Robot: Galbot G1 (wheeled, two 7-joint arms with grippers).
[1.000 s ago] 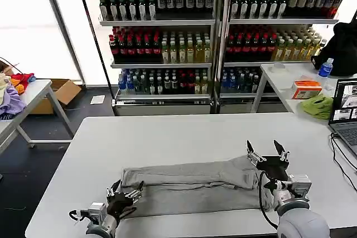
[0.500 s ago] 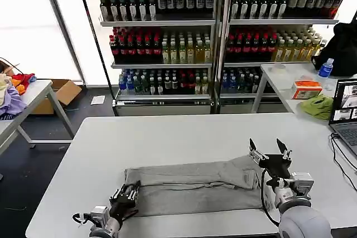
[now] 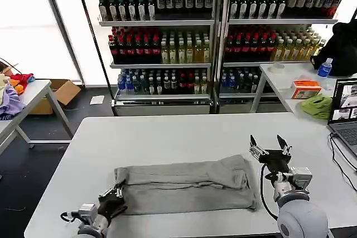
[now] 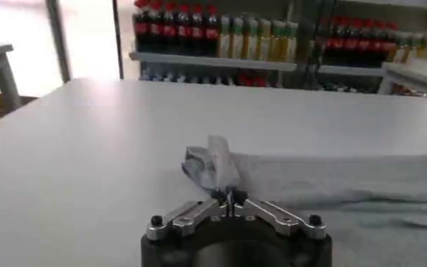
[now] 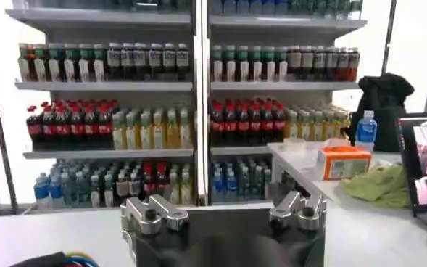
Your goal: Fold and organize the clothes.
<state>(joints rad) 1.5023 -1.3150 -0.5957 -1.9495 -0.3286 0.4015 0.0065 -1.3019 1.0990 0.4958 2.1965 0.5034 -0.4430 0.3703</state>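
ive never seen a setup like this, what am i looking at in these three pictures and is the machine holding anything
This is a two-armed robot at a white table, folding clothes. The wide picture comes from a camera on its head, looking down at the work. The other two come from cameras on its wrists.

On the table lies a grey garment, folded into a long band. The left gripper sits at the garment's near left corner; the left wrist view shows its fingers shut on a pinch of the cloth. The right gripper hangs open above the table just past the garment's right end, holding nothing; its wrist camera looks out at the drink shelves behind.
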